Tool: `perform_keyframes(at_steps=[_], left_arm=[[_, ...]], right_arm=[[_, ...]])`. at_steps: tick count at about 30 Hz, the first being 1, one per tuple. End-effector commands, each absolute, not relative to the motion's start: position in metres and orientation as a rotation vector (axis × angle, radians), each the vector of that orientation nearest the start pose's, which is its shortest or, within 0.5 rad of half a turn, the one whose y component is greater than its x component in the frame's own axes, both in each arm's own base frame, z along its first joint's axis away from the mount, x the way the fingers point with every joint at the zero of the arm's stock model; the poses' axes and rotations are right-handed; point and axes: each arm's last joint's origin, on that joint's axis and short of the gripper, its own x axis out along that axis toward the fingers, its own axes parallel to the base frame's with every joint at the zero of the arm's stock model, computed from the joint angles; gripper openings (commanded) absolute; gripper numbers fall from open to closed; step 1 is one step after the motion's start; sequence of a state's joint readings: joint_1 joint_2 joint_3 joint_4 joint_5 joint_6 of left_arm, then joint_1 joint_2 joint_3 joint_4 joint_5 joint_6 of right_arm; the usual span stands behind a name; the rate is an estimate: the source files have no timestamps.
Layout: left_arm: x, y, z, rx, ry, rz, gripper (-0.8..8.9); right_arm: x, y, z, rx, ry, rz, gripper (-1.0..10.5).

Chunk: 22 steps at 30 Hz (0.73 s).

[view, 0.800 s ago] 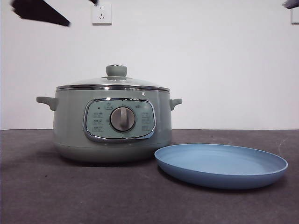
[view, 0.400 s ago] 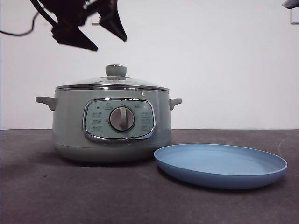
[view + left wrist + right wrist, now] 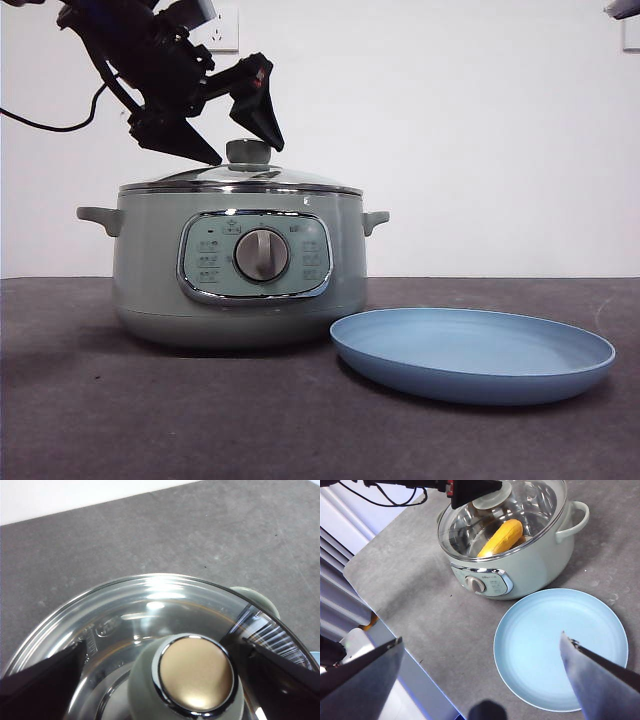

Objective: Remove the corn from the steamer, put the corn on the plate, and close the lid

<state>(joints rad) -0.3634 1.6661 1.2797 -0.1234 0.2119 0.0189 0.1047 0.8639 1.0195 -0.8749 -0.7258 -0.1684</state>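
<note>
The left gripper [image 3: 232, 140] hung just above the pot's lid [image 3: 240, 177], its two black jaws spread wide, one tip on each side of the pale green knob [image 3: 248, 151] and neither touching it. Half a second before, the same gripper had been higher, well clear of the knob; a second before, only a dark tip had shown at the top corner. In the left wrist view the knob's shiny cap [image 3: 196, 674] sat nearer the right jaw, with the glass dome around it.

Below the gripper, the lid rested closed on the steamer [image 3: 240, 270], which had not moved. Through the glass, in the right wrist view, the corn [image 3: 500, 538] lay on its side inside the pot, its long axis slanting across the bowl, one end towards the control panel and the other towards the far wall. Which end was the narrow one could not be told.

Beside the pot, on the dark table [image 3: 120, 420], the blue plate [image 3: 473, 354] lay flat and unchanged. The right gripper [image 3: 485, 680] waited high over that plate, jaws wide apart.
</note>
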Motion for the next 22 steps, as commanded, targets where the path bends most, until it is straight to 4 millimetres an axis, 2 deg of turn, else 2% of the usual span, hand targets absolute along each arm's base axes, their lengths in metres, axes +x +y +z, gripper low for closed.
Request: perform_keyframes(at_steps=[1, 6, 11, 15, 19, 22], left_arm=[[0.3544, -0.1452, 0.2762, 0.073, 0.514, -0.576, 5.65], [0.3541, -0.1488, 0.2737, 0.084, 0.521, -0.555, 5.38], [0.3522, -0.1512, 0.2723, 0.091, 0.537, -0.553, 2.38], [0.3513, -0.1529, 0.2721, 0.089, 0.543, -0.558, 0.72], [0.3504, -0.1535, 0.2718, 0.083, 0.549, -0.582, -0.07], [0.35, -0.1541, 0.2722, 0.076, 0.549, -0.607, -0.07]], right_arm=[[0.146, 0.0348, 0.3437, 0.078, 0.63, 0.846, 5.9], [0.146, 0.0348, 0.3438, 0.076, 0.63, 0.844, 5.9], [0.1465, 0.0341, 0.3433, 0.065, 0.634, 0.815, 5.9], [0.1466, 0.034, 0.3432, 0.062, 0.635, 0.809, 5.9], [0.1466, 0.0339, 0.3432, 0.06, 0.636, 0.805, 5.9], [0.1466, 0.0339, 0.3432, 0.061, 0.636, 0.805, 5.9]])
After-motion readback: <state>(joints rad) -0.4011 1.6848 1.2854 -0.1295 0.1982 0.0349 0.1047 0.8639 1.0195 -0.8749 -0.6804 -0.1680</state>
